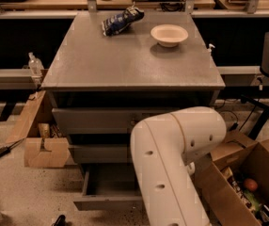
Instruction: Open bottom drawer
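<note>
My arm (172,164) sits at about 5 o'clock in the view. It is a fat, smooth tube in cream-white plastic with a rounded elbow. Small dark round recesses dot the shell, two on the lower link and two more near the elbow's end. A thin curved seam rings the elbow. The gripper is out of my sight, hidden somewhere behind that elbow.
</note>
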Action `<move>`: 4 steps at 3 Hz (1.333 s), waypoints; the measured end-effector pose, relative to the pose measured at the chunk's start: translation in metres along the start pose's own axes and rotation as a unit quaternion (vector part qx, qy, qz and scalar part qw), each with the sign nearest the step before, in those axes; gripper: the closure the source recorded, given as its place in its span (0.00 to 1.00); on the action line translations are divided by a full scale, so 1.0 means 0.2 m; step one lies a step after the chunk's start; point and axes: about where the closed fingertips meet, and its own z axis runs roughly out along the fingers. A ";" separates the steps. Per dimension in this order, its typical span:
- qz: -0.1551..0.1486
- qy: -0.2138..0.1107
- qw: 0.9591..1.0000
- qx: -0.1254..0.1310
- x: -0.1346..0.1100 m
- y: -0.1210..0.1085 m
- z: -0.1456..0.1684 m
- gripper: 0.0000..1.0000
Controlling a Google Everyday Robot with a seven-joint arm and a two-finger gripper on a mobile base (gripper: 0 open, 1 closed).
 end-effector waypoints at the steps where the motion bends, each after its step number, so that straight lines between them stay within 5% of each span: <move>1: 0.012 -0.026 1.000 -0.004 0.02 0.01 0.14 1.00; 3: 0.011 -0.092 0.996 0.022 0.02 -0.06 0.35 1.00; 4: 0.015 -0.090 0.996 0.009 0.01 -0.05 0.41 1.00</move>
